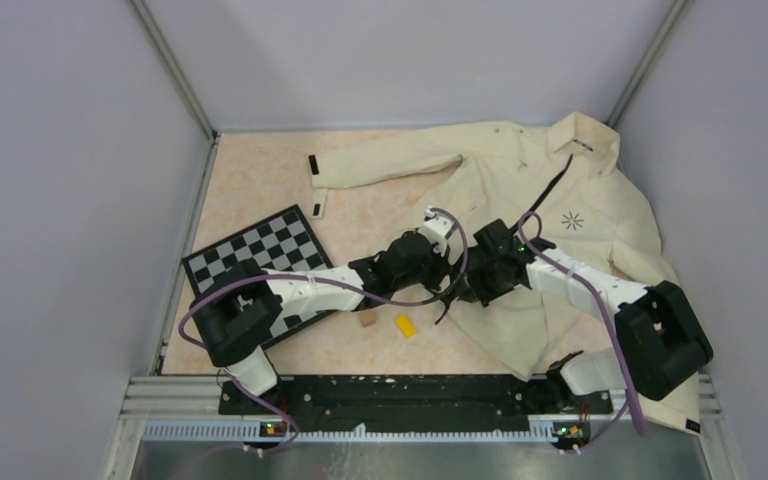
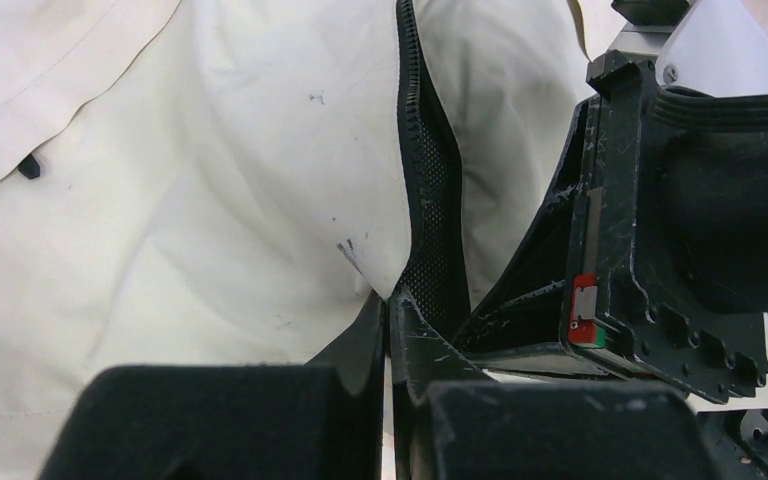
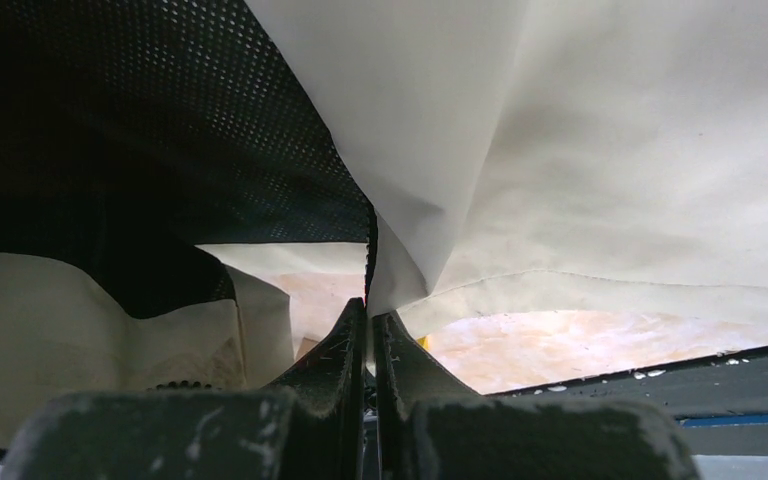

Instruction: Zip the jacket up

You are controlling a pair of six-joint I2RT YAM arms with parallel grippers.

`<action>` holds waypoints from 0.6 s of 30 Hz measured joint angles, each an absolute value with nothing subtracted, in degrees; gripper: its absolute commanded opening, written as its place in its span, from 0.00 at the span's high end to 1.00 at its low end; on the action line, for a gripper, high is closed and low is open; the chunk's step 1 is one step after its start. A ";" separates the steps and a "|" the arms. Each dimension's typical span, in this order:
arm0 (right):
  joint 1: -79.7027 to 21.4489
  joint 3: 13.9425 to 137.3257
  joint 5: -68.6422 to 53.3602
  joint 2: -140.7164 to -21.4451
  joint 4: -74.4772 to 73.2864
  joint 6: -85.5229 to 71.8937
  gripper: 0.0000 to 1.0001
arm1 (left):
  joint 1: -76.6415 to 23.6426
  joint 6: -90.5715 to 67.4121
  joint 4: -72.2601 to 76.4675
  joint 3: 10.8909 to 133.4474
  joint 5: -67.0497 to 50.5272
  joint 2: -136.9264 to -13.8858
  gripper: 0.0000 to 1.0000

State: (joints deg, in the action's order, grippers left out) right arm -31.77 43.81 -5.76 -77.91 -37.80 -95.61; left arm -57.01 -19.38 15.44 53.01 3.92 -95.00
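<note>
The cream jacket lies spread over the right back of the table, its dark zipper running down from the collar and open. At its lower front, my left gripper and right gripper meet. In the left wrist view, the left gripper is shut on the cream front edge beside the black zipper tape. The right gripper's body stands close on the right. In the right wrist view, the right gripper is shut on the lifted front edge, with black mesh lining above.
A black-and-white checkerboard lies at the left. A small yellow piece and a tan block sit near the front, by the jacket's hem. One sleeve stretches left. Grey walls close in on three sides.
</note>
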 measured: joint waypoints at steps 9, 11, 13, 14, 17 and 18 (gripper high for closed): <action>-31.70 44.01 -5.45 -77.32 -38.52 -95.64 1.00 | -57.21 -19.29 15.46 53.01 4.10 -95.00 1.00; -31.70 44.01 -5.19 -76.66 -38.63 -95.66 1.00 | -57.25 -19.27 15.46 53.01 4.16 -95.00 1.00; -31.70 44.01 -4.84 -75.99 -38.65 -95.68 1.00 | -57.32 -19.11 15.44 53.01 4.19 -95.00 1.00; -31.70 44.01 -4.62 -75.72 -38.65 -95.70 1.00 | -57.36 -19.07 15.46 53.01 4.16 -95.02 1.00; -31.68 44.01 -4.34 -75.48 -38.63 -95.79 1.00 | -57.56 -18.81 15.44 53.01 4.19 -95.02 1.00; -31.68 44.01 -4.29 -75.48 -38.65 -95.81 1.00 | -57.60 -18.72 15.44 53.01 4.21 -95.02 1.00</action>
